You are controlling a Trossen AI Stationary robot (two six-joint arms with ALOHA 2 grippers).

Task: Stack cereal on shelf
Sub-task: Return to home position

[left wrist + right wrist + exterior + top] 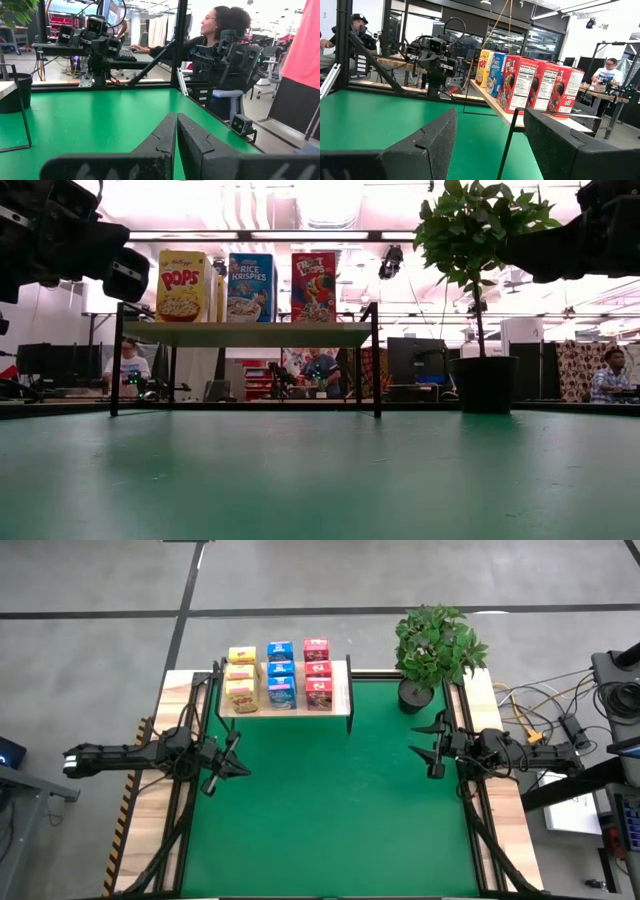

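Cereal (pixel 281 675) on shelf (pixel 342 692), low view hiding rear boxes, left end effector (pixel 176 118) closed empty, right end effector (pixel 490 119) spread empty

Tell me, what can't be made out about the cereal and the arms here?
- Low view: the front three cereal boxes hide most of the six behind them on the shelf.
- High view: box prints too small to read.
- Right wrist view: the red boxes cover most of the blue boxes and yellow boxes.
- Low view: the top edge cuts off the left arm and right arm; jaw state unreadable there.
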